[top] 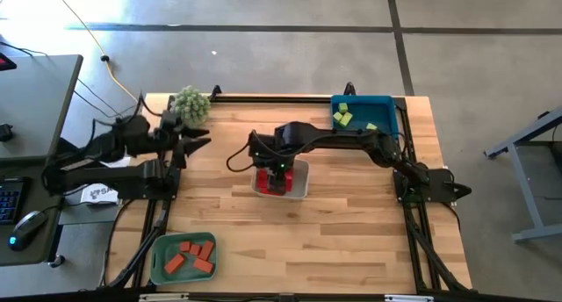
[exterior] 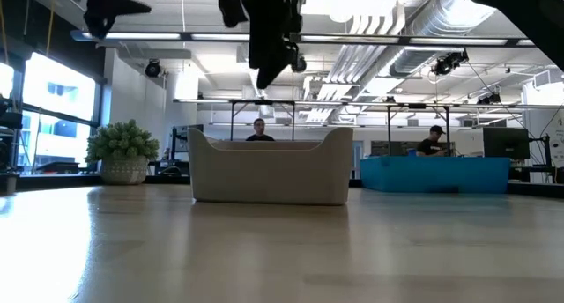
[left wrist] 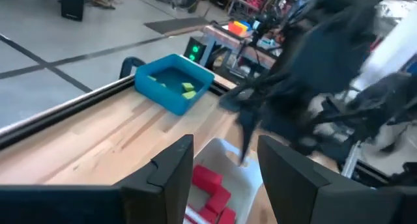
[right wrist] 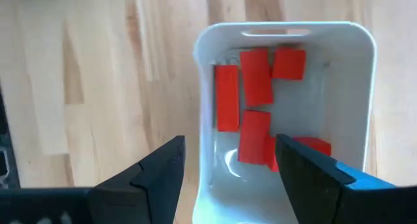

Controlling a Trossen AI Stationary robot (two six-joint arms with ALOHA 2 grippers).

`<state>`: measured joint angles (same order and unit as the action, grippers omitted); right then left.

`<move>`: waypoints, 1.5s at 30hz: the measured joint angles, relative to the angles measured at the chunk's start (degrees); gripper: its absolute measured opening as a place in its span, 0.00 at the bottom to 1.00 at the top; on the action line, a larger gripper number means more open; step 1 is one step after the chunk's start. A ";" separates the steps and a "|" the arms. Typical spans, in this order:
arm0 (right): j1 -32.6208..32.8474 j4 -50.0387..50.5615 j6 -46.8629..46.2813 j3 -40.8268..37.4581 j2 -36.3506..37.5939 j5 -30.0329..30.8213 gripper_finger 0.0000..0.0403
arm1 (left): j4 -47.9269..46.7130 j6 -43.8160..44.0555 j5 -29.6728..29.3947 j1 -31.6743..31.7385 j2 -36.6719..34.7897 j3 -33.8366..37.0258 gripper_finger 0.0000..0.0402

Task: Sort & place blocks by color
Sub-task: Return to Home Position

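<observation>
From above, you see the right gripper (top: 277, 168) hanging over the white bin (top: 301, 188) at mid-table, with the red blocks (top: 283, 187) inside it; the left gripper (top: 195, 138) is near the plant (top: 190, 103); yellow-green blocks (top: 343, 118) lie in the blue bin (top: 381, 104), orange-red blocks (top: 191, 255) in the green bin (top: 158, 260). At table level, the right gripper is clear above the white bin's rim. Your left wrist camera shows its jaws part open, holding nothing; the right wrist camera likewise shows part-open, empty jaws over the red blocks.
</observation>
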<state>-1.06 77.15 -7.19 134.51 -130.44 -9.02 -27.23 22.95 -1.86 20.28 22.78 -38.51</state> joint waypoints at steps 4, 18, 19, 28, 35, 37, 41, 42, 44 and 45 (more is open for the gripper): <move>0.59 -0.66 0.78 -1.08 1.89 0.53 0.55 | 3.80 0.35 -1.37 -1.98 -7.99 9.17 0.39; 0.37 1.99 -0.70 -1.02 4.25 1.91 0.55 | 9.84 -5.34 -2.05 -5.88 -21.84 22.62 0.39; 0.36 2.08 -0.79 -1.02 4.65 1.94 0.55 | 9.76 -5.43 -2.24 -6.18 -22.26 23.58 0.39; 0.16 7.37 -0.13 -1.47 13.17 11.91 0.55 | 20.58 -2.12 -3.84 -8.14 -22.58 33.11 0.39; -2.28 7.67 3.24 -7.93 24.76 16.96 0.55 | 30.20 -1.42 -7.71 -8.77 -22.56 37.76 0.39; -3.50 6.49 3.98 -12.99 29.29 17.46 0.55 | 29.58 -1.55 -9.62 -8.76 -22.55 37.85 0.39; -5.95 -3.18 4.99 -29.08 41.61 17.42 0.55 | 29.65 -4.33 -10.02 -8.72 -22.23 37.87 0.39; -6.49 -6.03 4.74 -33.69 44.88 17.42 0.55 | 29.66 -5.71 -10.02 -8.72 -22.08 37.87 0.39; -7.40 -12.55 3.75 -43.01 51.55 17.38 0.55 | 29.69 -8.85 -10.02 -8.72 -22.07 37.87 0.39; -7.67 -15.29 2.98 -47.28 54.85 17.34 0.55 | 29.68 -10.27 -10.00 -8.72 -22.07 37.87 0.39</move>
<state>-8.73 61.85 -4.21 87.23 -75.59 8.32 2.45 12.68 -11.86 11.55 0.71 -0.64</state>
